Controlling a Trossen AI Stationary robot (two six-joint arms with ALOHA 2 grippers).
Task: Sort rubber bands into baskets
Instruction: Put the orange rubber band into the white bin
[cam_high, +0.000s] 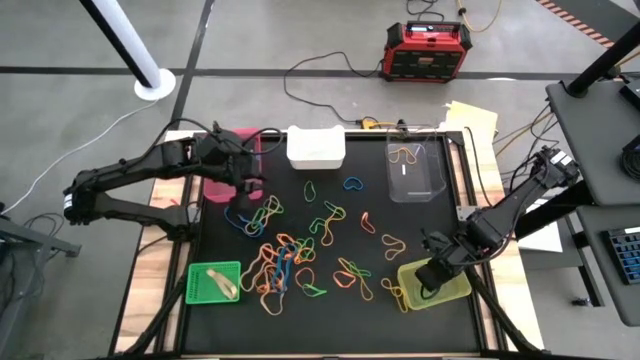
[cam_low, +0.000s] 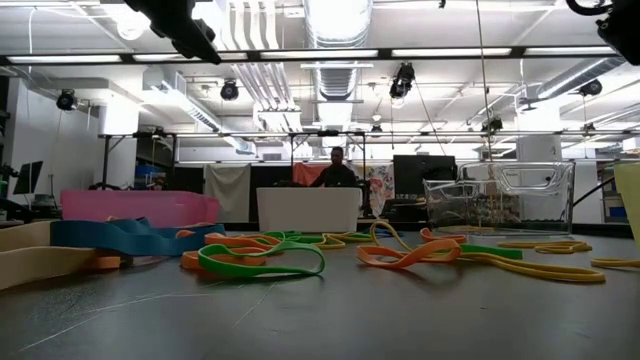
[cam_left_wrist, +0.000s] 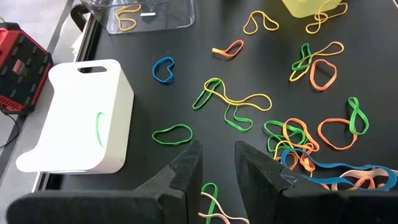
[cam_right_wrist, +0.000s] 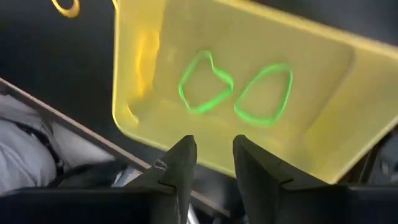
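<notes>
Many rubber bands (cam_high: 285, 255) in orange, blue, green and yellow lie loose on the black mat; they also show in the left wrist view (cam_left_wrist: 236, 102). My left gripper (cam_high: 245, 187) hangs beside the pink basket (cam_high: 215, 180), slightly open and empty (cam_left_wrist: 217, 165), above the left end of the bands. My right gripper (cam_high: 432, 275) hovers over the yellow-green basket (cam_high: 440, 288), slightly open and empty (cam_right_wrist: 214, 162). Two green bands (cam_right_wrist: 205, 84) lie flat on that basket's floor (cam_right_wrist: 298, 124). The green basket (cam_high: 215, 282) holds a tan band. The clear basket (cam_high: 415, 170) holds an orange band.
The white basket (cam_high: 316, 147) stands at the mat's far edge between the pink and the clear one. A red-and-black box (cam_high: 425, 50) and cables lie on the floor beyond the table. A person (cam_low: 338, 165) shows far back in the room.
</notes>
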